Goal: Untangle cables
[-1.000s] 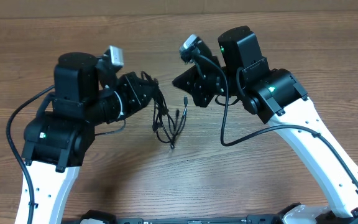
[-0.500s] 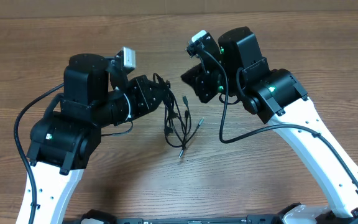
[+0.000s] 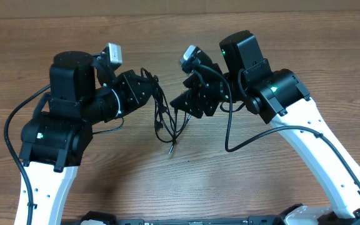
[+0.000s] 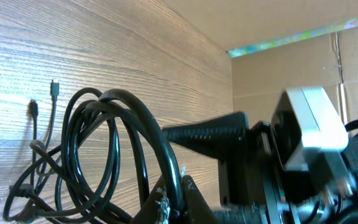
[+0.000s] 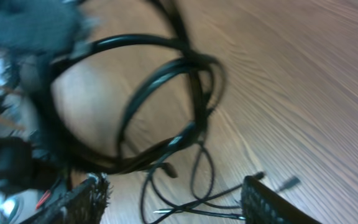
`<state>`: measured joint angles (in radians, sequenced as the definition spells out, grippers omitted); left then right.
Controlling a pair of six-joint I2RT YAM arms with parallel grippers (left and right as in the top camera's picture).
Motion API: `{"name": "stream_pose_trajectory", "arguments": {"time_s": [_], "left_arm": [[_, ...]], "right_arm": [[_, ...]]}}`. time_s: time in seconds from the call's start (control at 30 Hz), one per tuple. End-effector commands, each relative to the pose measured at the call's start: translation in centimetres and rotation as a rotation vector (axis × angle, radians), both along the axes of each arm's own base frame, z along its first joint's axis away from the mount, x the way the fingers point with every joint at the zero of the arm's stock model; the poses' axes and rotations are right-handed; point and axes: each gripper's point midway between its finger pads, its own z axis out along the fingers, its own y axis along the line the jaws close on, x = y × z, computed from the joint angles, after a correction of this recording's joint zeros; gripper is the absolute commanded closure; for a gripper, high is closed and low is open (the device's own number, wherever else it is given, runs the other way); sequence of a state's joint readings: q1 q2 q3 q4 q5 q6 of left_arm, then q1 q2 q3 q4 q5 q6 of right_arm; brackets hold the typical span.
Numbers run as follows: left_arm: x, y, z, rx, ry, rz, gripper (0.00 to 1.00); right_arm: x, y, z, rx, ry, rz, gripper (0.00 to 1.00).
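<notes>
Two robot arms meet at a knot of thin black cables held above a wooden table

The wood-grain table (image 3: 199, 187) fills the scene. The left arm (image 3: 55, 134) reaches in from the near left and the right arm (image 3: 274, 90) from the near right, so both claws face each other at the middle. The left gripper (image 3: 147, 84) is pinched tight on the top of the cables (image 3: 163, 119), lifting their loops so that the rest hangs down towards the table, probably to hold the bundle steady for sorting. The right gripper (image 5: 174, 193) sits just beside the loops with its claw spread wide and holding nothing, seemingly lined up to take a strand. Small plug ends (image 3: 170, 149) trail at the near side of the bundle
</notes>
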<state>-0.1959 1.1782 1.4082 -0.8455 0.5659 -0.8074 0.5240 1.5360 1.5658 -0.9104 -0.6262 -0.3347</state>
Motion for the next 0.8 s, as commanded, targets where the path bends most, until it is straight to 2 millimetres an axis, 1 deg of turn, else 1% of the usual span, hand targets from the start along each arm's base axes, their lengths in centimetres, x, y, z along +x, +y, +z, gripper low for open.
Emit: {"name": "stream_pose_trajectory", "arguments": {"time_s": [0.0,0.1,0.2,0.27,0.3,0.33,0.37,0.4,0.43,0.5,0.63,0.7,0.77], "left_arm": [[-1.0,-0.4,1.9,-0.041,-0.055,-0.064,0.96],[-1.2,-0.8,2.2,-0.059,-0.062,-0.089,0.96],[-1.6,-1.4,2.8,-0.089,-0.075,-0.132,0.96],[-1.8,-1.7,3.2,-0.105,-0.084,-0.155,0.96],[-1.8,-1.7,3.3,-0.106,-0.088,-0.156,0.96],[-1.8,-1.7,3.3,-0.106,-0.090,-0.155,0.96],[-1.8,-1.7,3.3,-0.106,-0.090,-0.155,0.96],[-1.7,-1.7,3.3,-0.105,-0.090,-0.155,0.96],[-1.7,-1.7,3.3,-0.106,-0.090,-0.155,0.96],[-1.8,-1.7,3.3,-0.105,-0.090,-0.155,0.96],[-1.7,-1.6,3.3,-0.105,-0.091,-0.152,0.96],[-1.6,-1.5,3.3,-0.105,-0.090,-0.147,0.96],[-1.6,-1.5,3.3,-0.105,-0.091,-0.147,0.96]], "right_arm": [[-2.7,1.1,3.4,0.123,-0.114,0.220,0.29],[-4.4,1.5,4.3,0.189,-0.163,0.350,0.23],[-4.6,1.7,4.4,0.199,-0.178,0.371,0.23],[-4.8,1.8,4.4,0.200,-0.178,0.377,0.26],[-4.9,1.9,4.4,0.200,-0.179,0.381,0.31],[-5.0,2.0,4.5,0.200,-0.179,0.384,0.40],[-5.0,2.0,4.4,0.199,-0.179,0.384,0.53],[-5.0,2.0,4.4,0.197,-0.180,0.381,0.60],[-4.9,2.0,4.3,0.191,-0.182,0.376,0.69],[-4.7,1.9,4.2,0.183,-0.184,0.369,0.72],[-4.7,1.9,4.1,0.176,-0.183,0.365,0.82],[-4.4,1.8,3.9,0.162,-0.185,0.354,0.90],[-4.3,1.7,3.7,0.152,-0.186,0.347,0.93]]}}
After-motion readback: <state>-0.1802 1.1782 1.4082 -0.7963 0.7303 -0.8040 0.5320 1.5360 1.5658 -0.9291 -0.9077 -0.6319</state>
